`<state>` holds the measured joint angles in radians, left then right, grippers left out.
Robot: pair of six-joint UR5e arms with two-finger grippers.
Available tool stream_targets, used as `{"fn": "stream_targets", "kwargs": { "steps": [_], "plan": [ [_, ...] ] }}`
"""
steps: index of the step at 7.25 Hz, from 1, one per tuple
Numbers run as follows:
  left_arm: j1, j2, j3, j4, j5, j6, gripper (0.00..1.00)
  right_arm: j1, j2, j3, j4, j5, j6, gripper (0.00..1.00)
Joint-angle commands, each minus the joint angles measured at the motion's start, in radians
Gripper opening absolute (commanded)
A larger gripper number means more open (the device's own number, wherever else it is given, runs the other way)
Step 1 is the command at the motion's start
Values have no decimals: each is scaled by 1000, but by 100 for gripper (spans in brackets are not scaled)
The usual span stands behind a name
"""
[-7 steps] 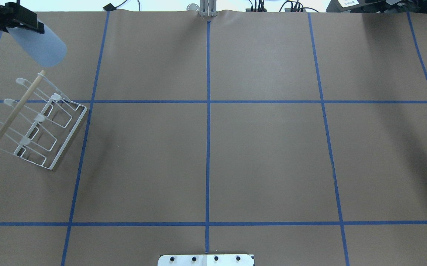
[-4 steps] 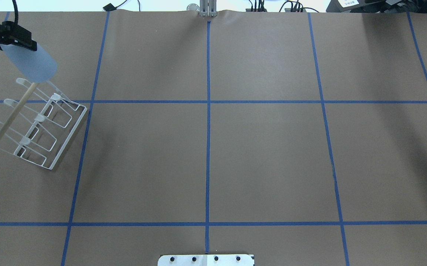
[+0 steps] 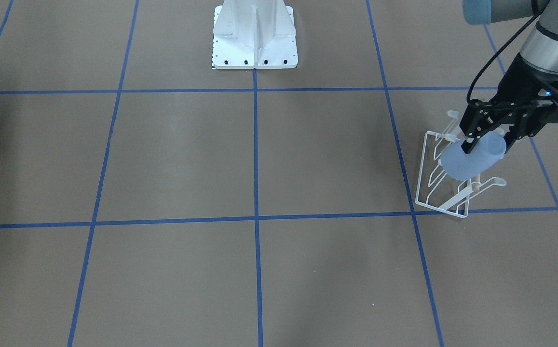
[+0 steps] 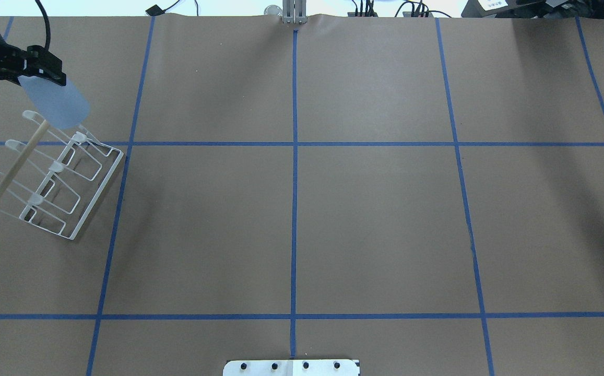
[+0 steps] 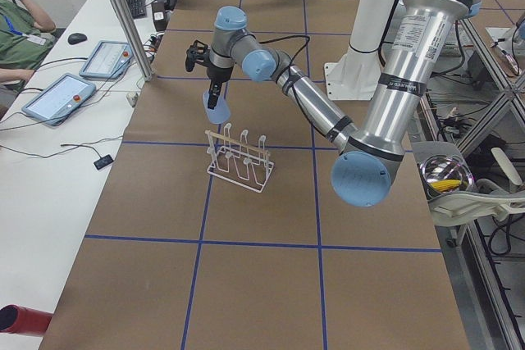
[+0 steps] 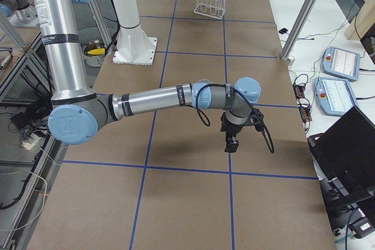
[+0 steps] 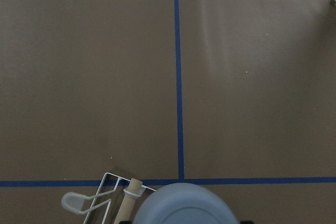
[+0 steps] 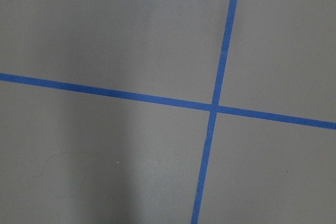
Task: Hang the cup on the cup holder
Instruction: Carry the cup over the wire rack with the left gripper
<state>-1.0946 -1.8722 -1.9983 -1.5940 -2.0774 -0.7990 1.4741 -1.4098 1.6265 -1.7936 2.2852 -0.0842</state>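
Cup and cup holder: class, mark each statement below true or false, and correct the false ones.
1. The left pincer grips the cup. True.
2. The cup hangs on a prong of the cup holder. False: the pincer holds it in the air above the holder's end.
3. The cup holder has a wooden rod. True.
4. The right pincer hovers over the cup holder. False: it hangs far from the holder.

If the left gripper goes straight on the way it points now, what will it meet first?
Probably the cup holder: the left gripper points down with the cup above its rod end, though depth is unclear.
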Motion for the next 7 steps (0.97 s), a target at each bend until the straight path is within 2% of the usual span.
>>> {"fn": "stream_targets", "kwargs": {
  "steps": [1,7],
  "plan": [
    [18,5,16,0,2,0,0,0,3,1,0,0,1,100],
    [77,28,75,-11,7,1,0,0,5,0,-1,3,0,100]
  ]
}}
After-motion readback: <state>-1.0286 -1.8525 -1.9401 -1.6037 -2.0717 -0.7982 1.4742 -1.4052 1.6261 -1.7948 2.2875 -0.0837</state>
